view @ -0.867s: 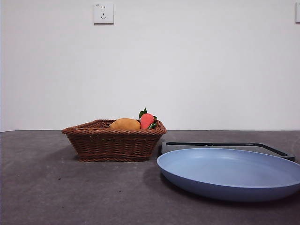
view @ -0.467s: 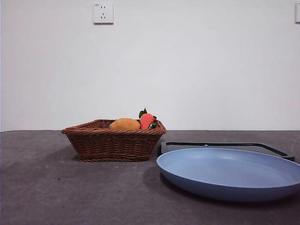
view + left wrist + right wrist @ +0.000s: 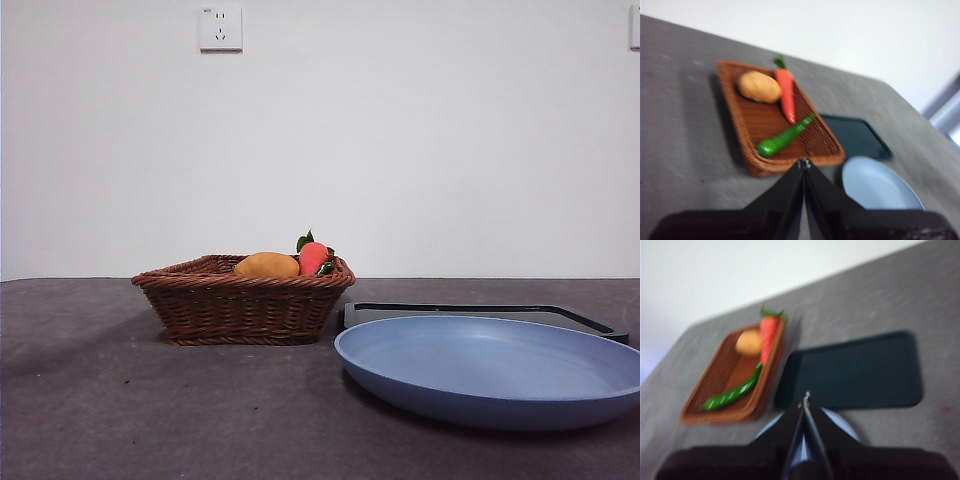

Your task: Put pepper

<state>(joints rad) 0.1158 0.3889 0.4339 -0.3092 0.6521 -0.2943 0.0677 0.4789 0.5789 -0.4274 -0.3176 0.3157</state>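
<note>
pepper (image 3: pixel 785 138) lies inside the wicker basket (image 3: pixel 750 150) on the tabletop (image 3: pixel 100 400), beside a carrot (image 3: pixel 786 90) and a potato (image 3: pixel 759 86). nothing is grasped yet; this looks like the approach step. left end effector (image 3: pixel 803 164) and right end effector (image 3: pixel 805 399) both hang high with jaws pressed together, empty. next, one likely must spread its jaws, descend over the pepper, then carry it, probably to the blue plate (image 3: pixel 490 370) by the dark tray (image 3: pixel 855 370).

One basket (image 3: pixel 240 305); one plate (image 3: pixel 490 372); one tray (image 3: pixel 480 311); one pepper (image 3: pixel 785 136); two other vegetables (image 3: pixel 267 265).
</note>
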